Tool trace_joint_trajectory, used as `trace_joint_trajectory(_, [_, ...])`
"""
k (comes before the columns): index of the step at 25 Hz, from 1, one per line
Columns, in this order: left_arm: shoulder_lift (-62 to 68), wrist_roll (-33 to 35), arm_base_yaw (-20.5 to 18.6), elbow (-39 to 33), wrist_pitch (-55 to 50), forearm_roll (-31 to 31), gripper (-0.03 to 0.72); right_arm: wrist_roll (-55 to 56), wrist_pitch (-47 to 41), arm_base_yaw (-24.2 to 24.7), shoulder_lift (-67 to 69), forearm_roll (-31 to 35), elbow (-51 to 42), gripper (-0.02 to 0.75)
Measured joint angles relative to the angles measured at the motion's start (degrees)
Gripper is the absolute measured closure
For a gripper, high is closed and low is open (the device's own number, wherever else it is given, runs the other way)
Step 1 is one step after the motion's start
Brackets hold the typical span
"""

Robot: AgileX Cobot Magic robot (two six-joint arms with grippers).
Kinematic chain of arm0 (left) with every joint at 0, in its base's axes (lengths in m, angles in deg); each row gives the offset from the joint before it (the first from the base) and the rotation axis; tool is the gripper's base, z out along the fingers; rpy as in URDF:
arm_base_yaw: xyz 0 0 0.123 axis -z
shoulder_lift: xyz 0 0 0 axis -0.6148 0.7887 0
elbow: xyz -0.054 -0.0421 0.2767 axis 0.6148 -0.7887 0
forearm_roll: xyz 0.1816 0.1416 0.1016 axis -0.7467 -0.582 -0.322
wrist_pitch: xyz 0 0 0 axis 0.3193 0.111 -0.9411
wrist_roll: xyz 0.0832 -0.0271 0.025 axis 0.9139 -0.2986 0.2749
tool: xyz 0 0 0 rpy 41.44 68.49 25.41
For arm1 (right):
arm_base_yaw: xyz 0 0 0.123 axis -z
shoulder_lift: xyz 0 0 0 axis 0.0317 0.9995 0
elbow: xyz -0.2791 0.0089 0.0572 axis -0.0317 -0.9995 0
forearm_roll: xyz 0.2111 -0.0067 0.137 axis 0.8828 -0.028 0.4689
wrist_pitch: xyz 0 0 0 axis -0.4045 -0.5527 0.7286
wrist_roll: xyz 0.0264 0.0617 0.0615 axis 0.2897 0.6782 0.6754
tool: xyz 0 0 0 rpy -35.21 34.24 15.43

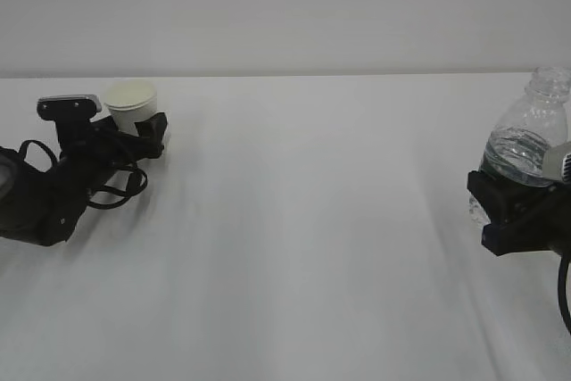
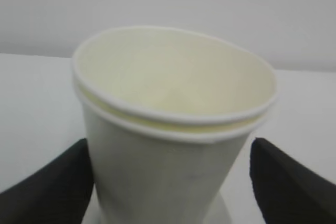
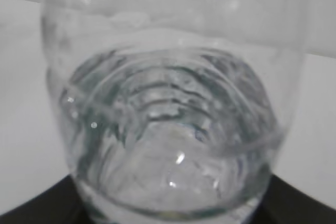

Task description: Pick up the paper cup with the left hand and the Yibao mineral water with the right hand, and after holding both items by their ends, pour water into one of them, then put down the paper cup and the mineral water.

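Note:
The paper cup (image 1: 132,103) is white with a cream inside and stands upright at the far left of the table. In the left wrist view the cup (image 2: 173,129) fills the middle. My left gripper (image 1: 140,128) is open around its lower part (image 2: 170,187). The left finger (image 2: 58,187) touches the cup wall, and the right finger (image 2: 294,187) stands a gap away. The Yibao mineral water (image 1: 526,136) is upright at the far right, capless and partly full. My right gripper (image 1: 507,210) is shut on its lower body. In the right wrist view the bottle (image 3: 173,129) fills the frame, and dark fingers (image 3: 37,211) meet both of its sides.
The white table (image 1: 303,220) stretches between the two arms, with a plain pale wall behind it. The left arm's body and its cables (image 1: 53,194) lie low on the table at the left edge.

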Motion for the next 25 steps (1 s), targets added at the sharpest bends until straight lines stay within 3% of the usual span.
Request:
trace_joint_trajectory(4, [0.3,1.2,0.0,1.1,-2.7,-3.1,-0.002,0.0,0.0,0.0,0.0,0.0,0.0,0.33])
trace_joint_trajectory(25, [1.4,1.4,-1.7,6.0,-6.2,-6.1,-0.003,0.0,0.0,0.0,0.0,0.0,0.0,0.331])
